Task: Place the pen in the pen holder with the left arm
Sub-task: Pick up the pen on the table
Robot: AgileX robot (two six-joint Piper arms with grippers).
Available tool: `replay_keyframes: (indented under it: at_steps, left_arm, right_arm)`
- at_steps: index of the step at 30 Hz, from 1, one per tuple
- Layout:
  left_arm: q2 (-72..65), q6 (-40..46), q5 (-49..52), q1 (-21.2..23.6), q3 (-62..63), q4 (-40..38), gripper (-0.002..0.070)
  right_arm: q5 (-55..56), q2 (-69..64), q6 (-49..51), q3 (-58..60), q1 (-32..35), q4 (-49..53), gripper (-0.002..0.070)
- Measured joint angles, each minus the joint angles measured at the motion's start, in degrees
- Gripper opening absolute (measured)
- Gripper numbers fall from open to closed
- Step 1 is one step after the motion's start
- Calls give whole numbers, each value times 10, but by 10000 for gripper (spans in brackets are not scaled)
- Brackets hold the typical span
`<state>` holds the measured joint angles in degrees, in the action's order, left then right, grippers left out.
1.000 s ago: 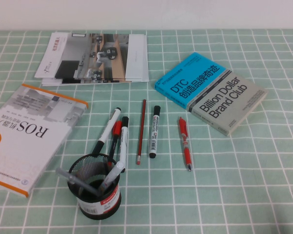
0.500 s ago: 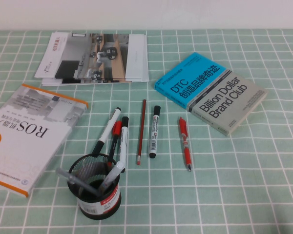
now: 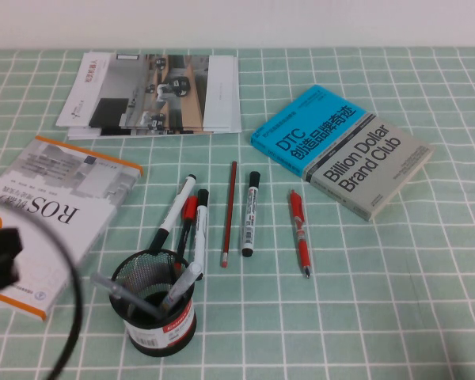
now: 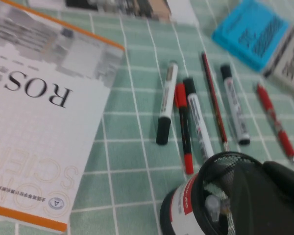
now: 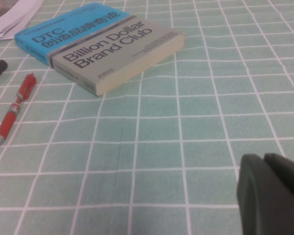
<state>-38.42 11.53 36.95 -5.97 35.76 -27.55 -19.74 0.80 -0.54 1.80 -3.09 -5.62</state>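
The pen is a white marker with a black cap, lying on the green checked cloth between a dark red pencil and a red click pen; it also shows in the left wrist view. The pen holder, a black mesh cup with a red-and-white band, stands near the front and holds a few pens. The left arm and its cable show blurred at the left edge. My left gripper is shut and empty, high above the ROS book. My right gripper is shut and empty over bare cloth.
A ROS book lies at the left and a blue-and-grey book at the right. Magazines lie at the back. Two other white markers, a red-black pen, the pencil and the red click pen lie mid-table.
The left arm and its cable have come into the high view at the lower left, over the ROS book. Nothing on the table has moved.
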Motion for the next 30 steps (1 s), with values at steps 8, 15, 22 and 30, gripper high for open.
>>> replay_keyframes:
  at_steps: [8, 15, 22, 30]
  left_arm:
    - [-258, 64, 94, -7, 187, 11, -4]
    - [-460, 31, 138, -68, 341, 81, -4]
    - [-627, 8, 211, -115, 496, 118, -4]
    - [-750, -55, 257, -166, 614, 204, -4]
  right_arm:
    - [0, 0, 0, 0, 0, 0, -20]
    - [0, 0, 0, 0, 0, 0, -20]
    - [0, 0, 0, 0, 0, 0, -20]
    - [0, 0, 0, 0, 0, 0, -20]
